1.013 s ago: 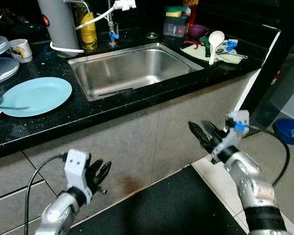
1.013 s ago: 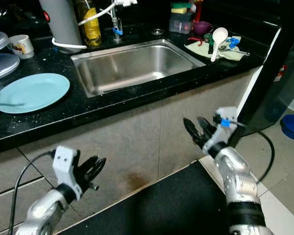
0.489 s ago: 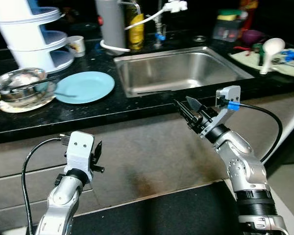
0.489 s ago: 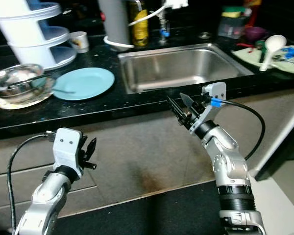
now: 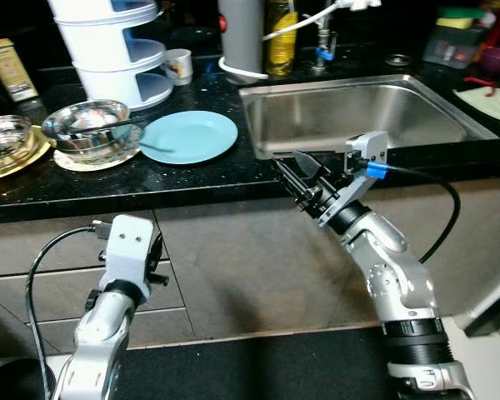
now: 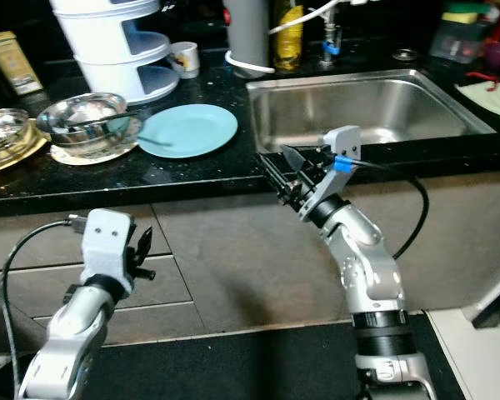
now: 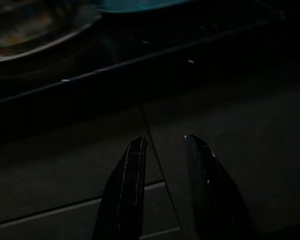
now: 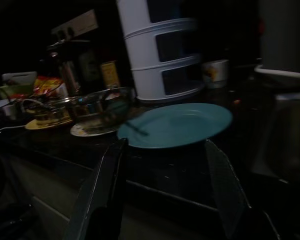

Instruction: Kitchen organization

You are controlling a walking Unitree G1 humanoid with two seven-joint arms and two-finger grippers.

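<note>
A teal plate (image 5: 188, 137) lies on the black counter (image 5: 108, 187) left of the steel sink (image 5: 358, 112). A utensil's shadow falls on the plate's left edge. Beside it a steel bowl (image 5: 87, 129) sits on a saucer. My right gripper (image 5: 286, 160) is open, held at the counter's front edge between plate and sink. Along its fingers (image 8: 107, 190) I see the teal plate (image 8: 177, 124) and the bowl (image 8: 97, 107) ahead. My left gripper (image 5: 156, 254) hangs low in front of the cabinet drawers, and its fingers (image 7: 130, 185) stand slightly apart with nothing between them.
A white tiered container (image 5: 108, 46), a cup (image 5: 179, 65), a grey cylinder (image 5: 242, 33) and a yellow bottle (image 5: 279, 37) stand at the back. A glass dish on a yellow plate (image 5: 4, 137) is far left. A black mat (image 5: 275, 367) covers the floor.
The camera has swung left, bringing the bowl and tiered container into view. My right gripper has risen from cabinet height to the counter edge near the plate. The left arm stays low.
</note>
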